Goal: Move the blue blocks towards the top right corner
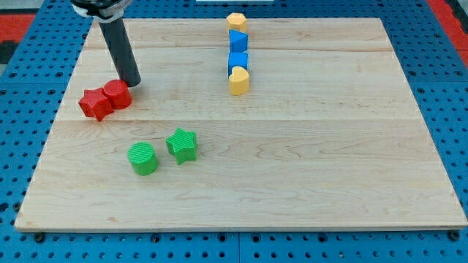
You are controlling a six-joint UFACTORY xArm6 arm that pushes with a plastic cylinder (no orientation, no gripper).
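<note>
Two blue blocks stand in a column near the view's top centre: one blue block [238,39] above another blue block [238,61]. A yellow hexagon block [236,20] sits just above them and a yellow heart-like block [239,80] just below, all four touching or nearly so. My tip [132,82] is at the view's left, far from the blue blocks, right beside the red cylinder [117,94].
A red star block [94,104] touches the red cylinder on its left. A green cylinder [142,158] and a green star [182,145] lie lower left of centre. The wooden board [329,146] rests on a blue pegboard.
</note>
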